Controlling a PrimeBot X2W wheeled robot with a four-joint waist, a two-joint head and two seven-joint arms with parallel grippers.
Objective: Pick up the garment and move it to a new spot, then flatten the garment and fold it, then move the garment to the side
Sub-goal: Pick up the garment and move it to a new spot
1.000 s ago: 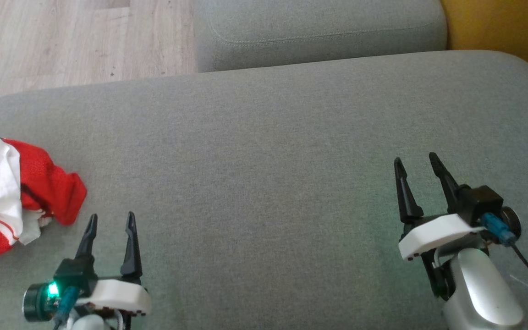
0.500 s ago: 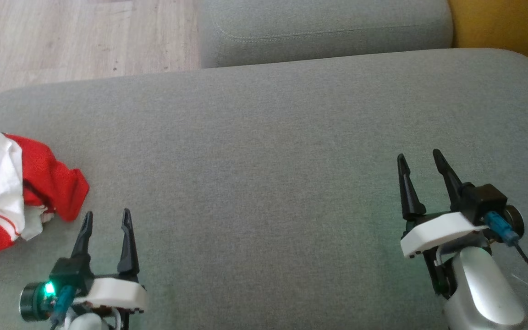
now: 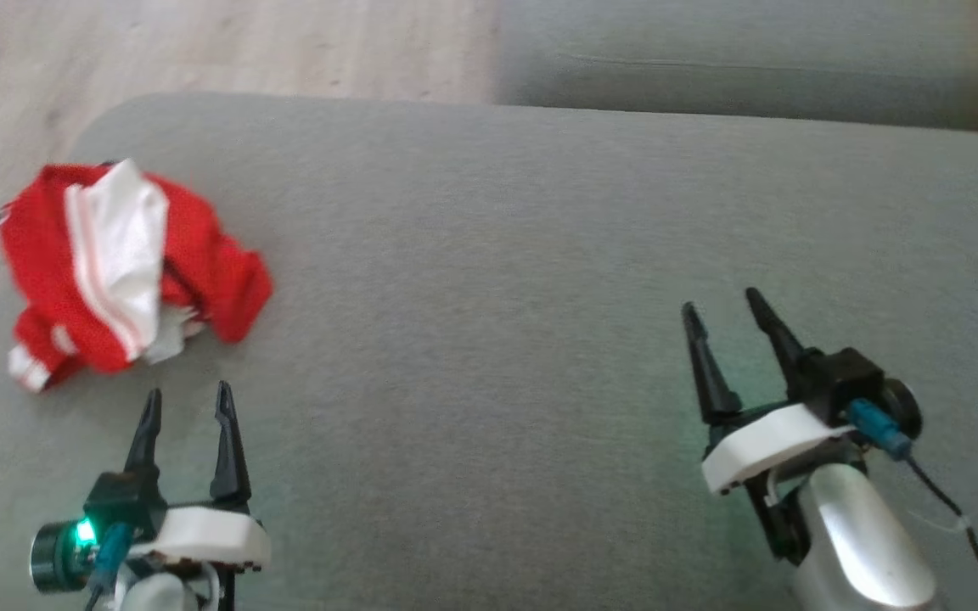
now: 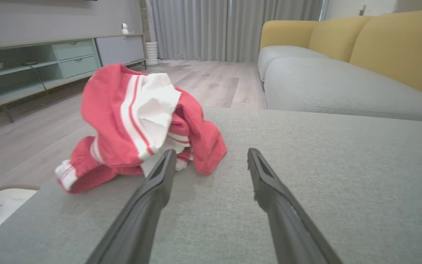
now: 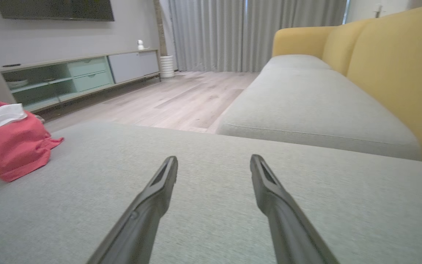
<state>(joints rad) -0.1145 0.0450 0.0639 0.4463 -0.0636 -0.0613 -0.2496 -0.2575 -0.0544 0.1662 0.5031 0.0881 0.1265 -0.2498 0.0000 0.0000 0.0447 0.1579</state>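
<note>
While the left pincer (image 3: 187, 392) and right pincer (image 3: 721, 301) are held spread and empty nearest, the garment (image 3: 115, 263) is seen crumpled just beyond the left one, by the far-left edge of the grey cushion (image 3: 489, 255). No step is judged done: lifting, flattening, folding and setting aside are all left. Farther off, wooden floor (image 4: 211, 80), a low cabinet (image 4: 50, 62) and curtains (image 4: 214, 29) are seen.

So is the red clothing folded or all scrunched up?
Scrunched up. The garment lies in a crumpled heap on the grey cushion, red and white parts bunched together, nothing laid flat.
</note>
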